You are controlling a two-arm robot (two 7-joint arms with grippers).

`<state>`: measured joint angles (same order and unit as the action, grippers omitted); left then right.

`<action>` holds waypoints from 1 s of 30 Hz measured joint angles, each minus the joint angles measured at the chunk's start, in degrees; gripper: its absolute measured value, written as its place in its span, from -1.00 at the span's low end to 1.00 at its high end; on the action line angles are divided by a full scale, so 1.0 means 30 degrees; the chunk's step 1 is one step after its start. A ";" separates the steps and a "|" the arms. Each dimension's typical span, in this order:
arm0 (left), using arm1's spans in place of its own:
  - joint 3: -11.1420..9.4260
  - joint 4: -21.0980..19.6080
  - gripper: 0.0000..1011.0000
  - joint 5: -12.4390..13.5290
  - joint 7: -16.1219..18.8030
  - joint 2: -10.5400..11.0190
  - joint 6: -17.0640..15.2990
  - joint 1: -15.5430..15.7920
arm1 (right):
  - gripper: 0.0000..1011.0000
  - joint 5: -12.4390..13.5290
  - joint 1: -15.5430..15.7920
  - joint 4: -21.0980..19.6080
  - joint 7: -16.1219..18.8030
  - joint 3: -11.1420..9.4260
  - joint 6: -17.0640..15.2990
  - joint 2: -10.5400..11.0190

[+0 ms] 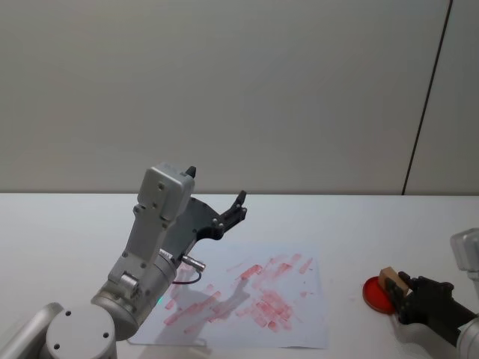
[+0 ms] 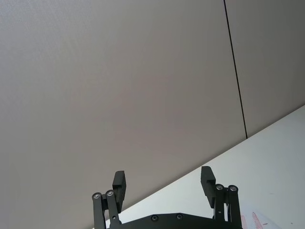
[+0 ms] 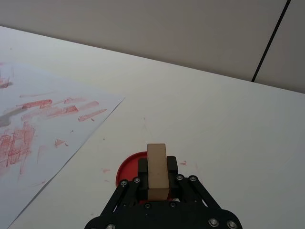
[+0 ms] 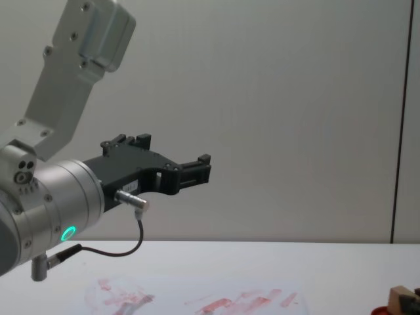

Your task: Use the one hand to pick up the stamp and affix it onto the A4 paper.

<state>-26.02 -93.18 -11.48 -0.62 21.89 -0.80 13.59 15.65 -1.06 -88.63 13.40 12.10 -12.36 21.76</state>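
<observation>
Where the head view looks down, the A4 paper [image 1: 303, 318] lies flat on the counter [image 1: 60, 224], with red prints smeared across it. Right of the paper and clear of its edge sits the red disc [image 1: 376, 294]. My right gripper [image 1: 394, 286] is there too, jaws closed on the stamp [image 1: 391, 280]. My left gripper [image 1: 216, 185] is raised above the paper's left half, jaws wide.

Left wrist view: left gripper [image 2: 162, 177], jaws spread wide, pointing toward the wall.

Right wrist view: right gripper [image 3: 157, 168], jaws clamped on both sides of the stamp [image 3: 157, 174]. The block is over the red disc [image 3: 127, 166]; I cannot tell whether they touch. The paper [image 3: 28, 81] is near, its edge apart from the disc.

Chest view: left gripper [image 4: 172, 151] is high above the paper [image 4: 223, 304]. The stamp [image 4: 398, 298] is low, off the paper's right side.
</observation>
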 joint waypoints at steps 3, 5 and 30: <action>0.0000 0.0001 0.98 -0.0001 0.0000 0.0000 0.0001 0.0000 | -0.56 -0.0032 -0.0063 0.0000 0.0072 0.0020 0.0002 -0.0037; 0.0000 0.0000 0.98 0.0000 -0.0001 0.0000 0.0000 0.0000 | -0.56 -0.0056 -0.0115 0.0004 0.0142 0.0032 0.0024 -0.0061; -0.0001 0.0001 0.98 -0.0001 -0.0002 -0.0001 0.0000 0.0001 | -0.56 0.0200 -0.2925 -0.0120 0.3643 0.0908 0.0718 -0.1801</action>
<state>-26.02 -93.17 -11.48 -0.63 21.89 -0.80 13.59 16.25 -9.84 -88.99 24.32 14.82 -10.20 16.35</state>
